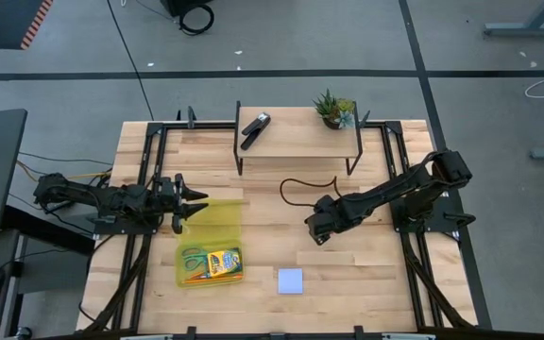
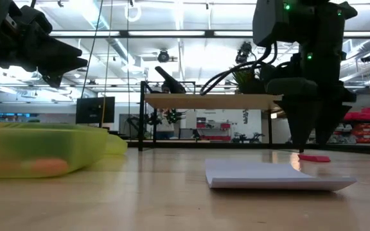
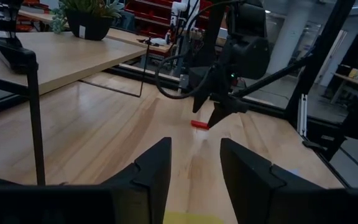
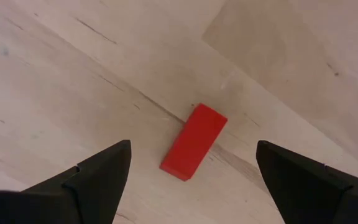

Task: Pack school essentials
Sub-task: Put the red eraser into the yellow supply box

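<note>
Where right pincer (image 4: 191, 165) gapes, red block (image 4: 193, 142) (perhaps eraser)

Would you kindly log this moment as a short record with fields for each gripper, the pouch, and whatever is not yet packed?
right gripper: open, pointing down over the red block, fingers either side, not touching
left gripper: open, at the pouch's far edge
pouch: yellow-green pouch on the table's left part, crayon box inside
unpacked: red block and pale blue note pad lie on bare wood
shelf: black stapler and potted plant
</note>
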You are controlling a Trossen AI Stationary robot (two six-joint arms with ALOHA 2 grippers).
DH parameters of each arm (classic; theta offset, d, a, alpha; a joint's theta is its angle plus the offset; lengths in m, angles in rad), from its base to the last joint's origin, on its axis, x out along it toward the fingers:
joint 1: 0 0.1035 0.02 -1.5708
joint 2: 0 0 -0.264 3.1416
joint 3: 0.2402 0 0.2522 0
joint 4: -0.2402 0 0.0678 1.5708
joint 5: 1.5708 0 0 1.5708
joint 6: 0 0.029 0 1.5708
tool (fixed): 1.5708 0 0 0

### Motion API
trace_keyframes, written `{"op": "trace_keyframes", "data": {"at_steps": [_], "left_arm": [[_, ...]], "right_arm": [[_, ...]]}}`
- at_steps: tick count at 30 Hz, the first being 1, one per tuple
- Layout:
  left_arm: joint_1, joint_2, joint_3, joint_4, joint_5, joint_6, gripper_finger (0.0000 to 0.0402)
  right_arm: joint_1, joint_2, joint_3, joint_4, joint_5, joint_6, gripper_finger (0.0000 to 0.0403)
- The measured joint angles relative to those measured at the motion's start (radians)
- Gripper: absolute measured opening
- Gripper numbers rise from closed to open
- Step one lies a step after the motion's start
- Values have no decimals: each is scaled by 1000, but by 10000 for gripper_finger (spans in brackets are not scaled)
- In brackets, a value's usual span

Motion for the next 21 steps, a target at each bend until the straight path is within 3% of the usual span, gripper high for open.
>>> {"op": "trace_keyframes", "data": {"at_steps": [14,21], "left_arm": [[0,0,0,0,0,-1,153],[0,0,0,0,0,-1,147]], "right_arm": [[0,0,-1,1,-14,14,353],[-1,0,-65,71,-19,46,353]]}}
